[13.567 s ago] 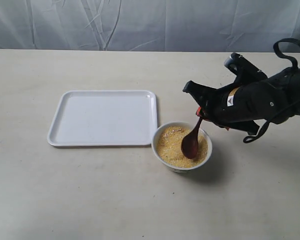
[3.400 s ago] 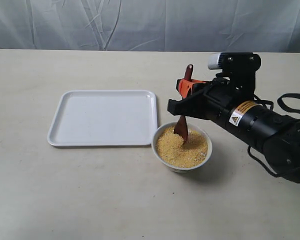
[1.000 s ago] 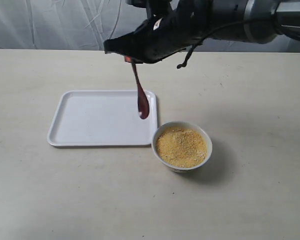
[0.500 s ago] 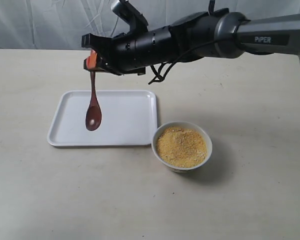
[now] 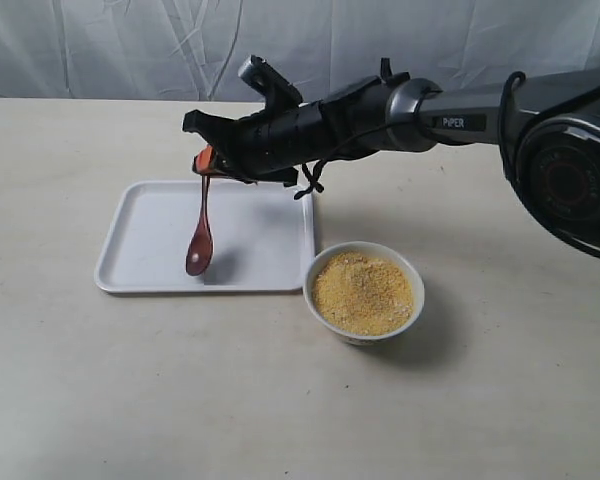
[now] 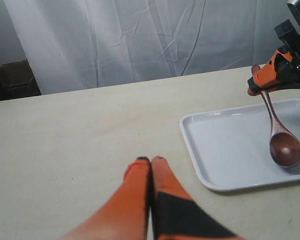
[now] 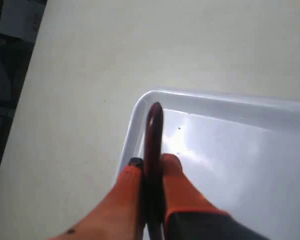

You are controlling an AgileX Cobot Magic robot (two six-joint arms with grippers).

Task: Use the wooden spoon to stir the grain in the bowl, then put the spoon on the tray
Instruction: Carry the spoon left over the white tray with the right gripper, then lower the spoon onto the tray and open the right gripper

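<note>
One spoon (image 5: 199,245) hangs clamped in my right gripper (image 5: 205,165) over one tray (image 5: 140,240); one bowl (image 5: 365,335) at its four o'clock; left gripper (image 6: 150,161) pressed together.

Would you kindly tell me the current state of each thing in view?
wooden spoon, hanging bowl-down from the right gripper over the tray.
right gripper, shut on the spoon's handle.
left gripper, shut, empty.
bowl, upright beside the tray.
grain, heaped in the bowl.
tray, flat on the table, under the spoon.
</note>
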